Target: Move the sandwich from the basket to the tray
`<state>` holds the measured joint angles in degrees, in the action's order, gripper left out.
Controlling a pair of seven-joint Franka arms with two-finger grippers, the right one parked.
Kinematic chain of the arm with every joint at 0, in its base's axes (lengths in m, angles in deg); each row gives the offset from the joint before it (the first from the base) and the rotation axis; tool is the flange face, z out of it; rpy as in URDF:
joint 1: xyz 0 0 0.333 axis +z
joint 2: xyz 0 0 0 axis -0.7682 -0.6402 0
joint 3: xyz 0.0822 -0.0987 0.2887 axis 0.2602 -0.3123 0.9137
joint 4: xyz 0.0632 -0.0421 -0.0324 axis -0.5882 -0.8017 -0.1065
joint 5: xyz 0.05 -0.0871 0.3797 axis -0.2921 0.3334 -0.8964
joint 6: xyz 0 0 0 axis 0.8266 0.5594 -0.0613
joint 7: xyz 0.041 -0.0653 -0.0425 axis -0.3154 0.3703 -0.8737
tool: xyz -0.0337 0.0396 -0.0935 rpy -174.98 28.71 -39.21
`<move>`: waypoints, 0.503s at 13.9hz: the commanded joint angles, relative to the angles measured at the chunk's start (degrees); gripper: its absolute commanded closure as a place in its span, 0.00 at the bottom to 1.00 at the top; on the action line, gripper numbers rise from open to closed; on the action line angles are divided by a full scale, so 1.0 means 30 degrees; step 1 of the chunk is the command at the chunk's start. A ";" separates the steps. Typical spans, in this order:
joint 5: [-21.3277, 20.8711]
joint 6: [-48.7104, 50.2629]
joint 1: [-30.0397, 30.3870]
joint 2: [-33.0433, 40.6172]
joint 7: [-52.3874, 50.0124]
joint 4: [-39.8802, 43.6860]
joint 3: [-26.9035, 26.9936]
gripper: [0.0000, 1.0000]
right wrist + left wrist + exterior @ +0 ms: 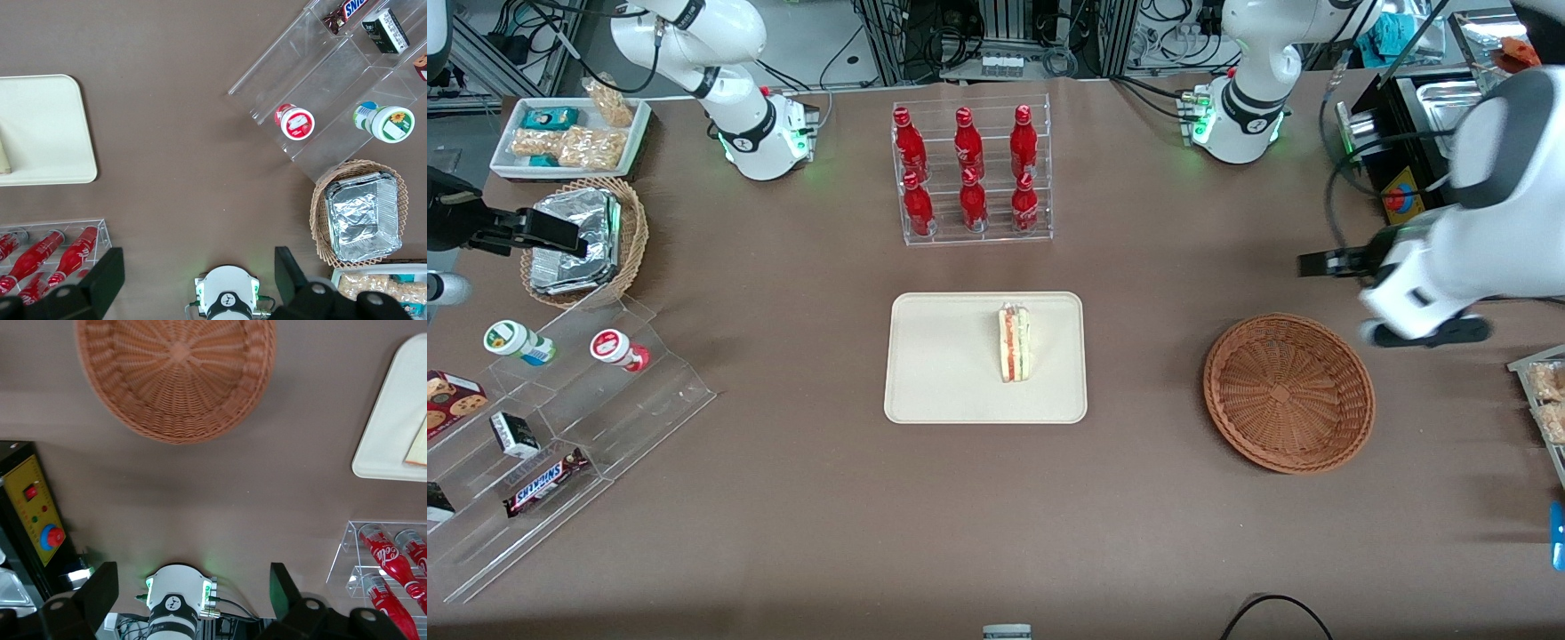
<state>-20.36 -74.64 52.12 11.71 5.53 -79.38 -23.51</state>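
The sandwich point(1015, 343) stands on its edge on the cream tray point(934, 373) in the middle of the table, red and green filling showing. A sliver of the sandwich point(417, 443) also shows on the tray point(393, 420) in the left wrist view. The round reddish-brown basket point(1288, 391) is empty, toward the working arm's end. My left arm's gripper point(1320, 263) hangs open above the table, a little farther from the front camera than the basket point(175, 373). Its fingers point(100, 593) stand wide apart with nothing between them.
A clear rack of red bottles point(971, 173) stands farther back than the tray. A black box with a red button point(1400, 196) sits near the working arm. A tan basket with foil packets point(578, 240), a snack stand point(543, 444) and a white tray point(569, 133) lie toward the parked arm's end.
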 commanded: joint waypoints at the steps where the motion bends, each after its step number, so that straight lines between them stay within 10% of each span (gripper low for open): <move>1: -0.0085 0.0739 -0.0086 0.0224 -0.1195 0.1155 -0.0272 0.00; 7: 0.0179 -0.0550 0.0001 -0.0832 -0.3373 0.2741 -0.0330 0.00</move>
<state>-20.23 -76.07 52.16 11.06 -3.58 -73.42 -24.20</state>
